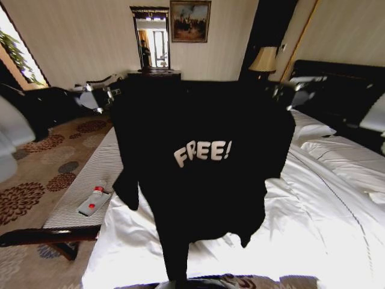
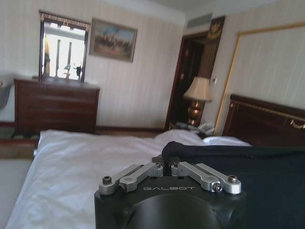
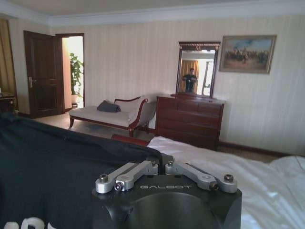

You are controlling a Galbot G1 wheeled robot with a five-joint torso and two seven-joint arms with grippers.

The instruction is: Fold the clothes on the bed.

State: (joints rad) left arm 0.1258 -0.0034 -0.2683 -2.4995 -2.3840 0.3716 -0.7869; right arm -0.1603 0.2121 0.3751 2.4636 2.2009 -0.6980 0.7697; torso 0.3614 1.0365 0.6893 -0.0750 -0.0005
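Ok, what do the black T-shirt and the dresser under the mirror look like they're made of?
T-shirt: soft matte knit, probably cotton; it hangs limp in folds between the left gripper and right gripper, both pinching its top edge. Dresser: dark wood with a slight sheen, judging by its reddish-brown drawer fronts.

Open duvet (image 1: 337,235) beyond hanging T-shirt (image 1: 198,180)
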